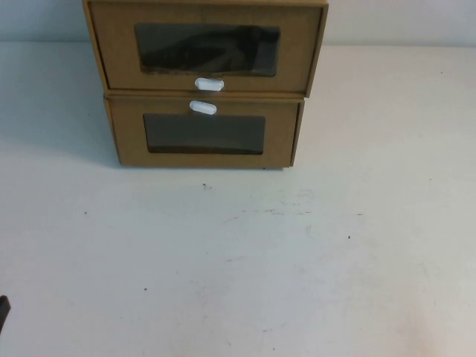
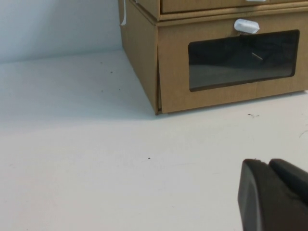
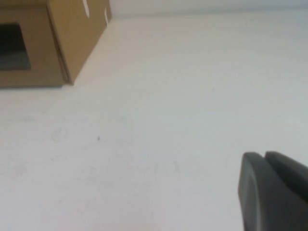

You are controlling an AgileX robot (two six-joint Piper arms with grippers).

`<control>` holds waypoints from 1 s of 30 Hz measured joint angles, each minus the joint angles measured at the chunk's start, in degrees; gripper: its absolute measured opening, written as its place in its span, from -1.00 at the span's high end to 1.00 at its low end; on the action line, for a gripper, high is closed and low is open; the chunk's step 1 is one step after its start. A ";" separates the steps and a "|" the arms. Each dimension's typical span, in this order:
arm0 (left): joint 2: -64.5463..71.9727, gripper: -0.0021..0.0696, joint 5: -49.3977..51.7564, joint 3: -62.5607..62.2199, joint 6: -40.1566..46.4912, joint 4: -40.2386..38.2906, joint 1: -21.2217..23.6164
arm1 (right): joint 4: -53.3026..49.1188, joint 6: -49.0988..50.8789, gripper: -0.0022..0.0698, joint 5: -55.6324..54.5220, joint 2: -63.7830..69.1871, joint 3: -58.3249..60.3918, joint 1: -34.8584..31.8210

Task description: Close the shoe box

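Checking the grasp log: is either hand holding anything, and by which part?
Nothing is held. The left hand and right hand are shut, low over the table, away from the shoe box.

shoe box [image 1: 205, 46] stacked on lower box [image 1: 204, 134], table [image 1: 238, 260] stretching in front

We are seeing soft, even light on the tabletop [image 1: 238, 260], with a faint shadow falling at upper left. The left gripper [image 2: 267, 166] and right gripper [image 3: 264, 159] are blurring dark at lower right of their wrist frames.
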 joint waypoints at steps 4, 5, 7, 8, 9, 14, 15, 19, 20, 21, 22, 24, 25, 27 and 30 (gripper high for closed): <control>0.00 0.96 0.00 0.00 0.00 0.00 0.00 | 0.31 0.11 0.97 4.97 0.00 0.00 0.00; 0.00 0.96 0.11 0.00 0.00 0.00 0.00 | 0.31 0.11 0.97 5.12 0.00 0.00 0.00; 0.00 0.96 0.11 0.00 0.00 0.00 0.00 | 0.31 0.11 0.97 5.14 0.00 0.00 0.00; 0.00 0.96 0.11 0.00 0.00 0.00 0.00 | 0.36 0.11 0.97 5.14 0.00 0.00 0.00; 0.00 0.96 0.11 0.00 0.00 0.00 0.00 | 0.36 0.11 0.97 5.14 0.00 0.00 0.00; 0.00 0.96 0.11 0.00 0.00 0.00 0.00 | 0.45 0.11 0.97 5.14 0.00 0.00 0.00; 0.00 0.96 0.11 0.00 0.00 0.00 0.00 | 0.45 0.11 0.97 5.14 0.00 0.00 0.00; 0.00 0.96 0.11 0.00 0.00 0.00 0.00 | 0.45 0.11 0.97 5.14 0.00 0.00 0.00; 0.00 0.96 0.11 0.00 0.00 0.00 0.00 | 0.45 0.11 0.97 5.14 0.00 0.00 0.00; 0.00 0.96 0.11 0.00 0.00 0.00 0.00 | 0.45 0.11 0.97 5.14 0.00 0.00 0.00; 0.00 0.96 0.11 0.00 0.00 0.00 0.00 | 0.45 0.11 0.97 5.14 0.00 0.00 0.00; 0.00 0.96 0.11 0.00 0.00 0.00 0.00 | 0.45 0.11 0.97 5.14 0.00 0.00 0.00; 0.00 0.96 0.11 0.00 0.00 0.00 0.00 | 0.45 0.11 0.97 5.14 0.00 0.00 0.00; 0.00 0.96 0.11 0.00 0.41 1.00 0.00 | 0.45 0.11 0.97 5.14 0.00 0.00 0.00; 0.00 0.96 -0.06 0.00 0.85 1.77 0.00 | 0.45 0.11 0.97 5.14 0.00 0.00 0.00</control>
